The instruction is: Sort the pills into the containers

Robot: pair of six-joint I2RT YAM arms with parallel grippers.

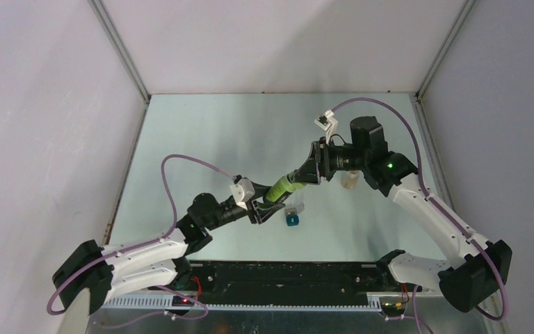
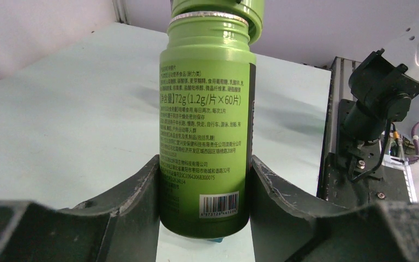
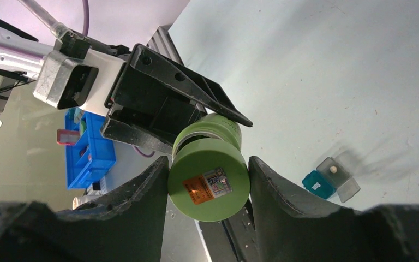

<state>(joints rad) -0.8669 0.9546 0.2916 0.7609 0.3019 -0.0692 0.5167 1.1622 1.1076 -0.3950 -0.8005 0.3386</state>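
white-and-black jointed arms [image 1: 142,254], looping purple cables [image 1: 164,170], green status lights [image 1: 390,165], dark curved fingers [image 2: 133,213]

Bright, even light; soft shadows on table [image 1: 215,139]; near ends of jaws blurred in wrist views.

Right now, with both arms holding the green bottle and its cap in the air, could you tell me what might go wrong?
1. The cap, between the right fingers, is just off the neck while the green bottle, in the left fingers, lies tilted: contents could spill.
2. The open pill case holding one pill lies close by; a dropped cap might knock it.
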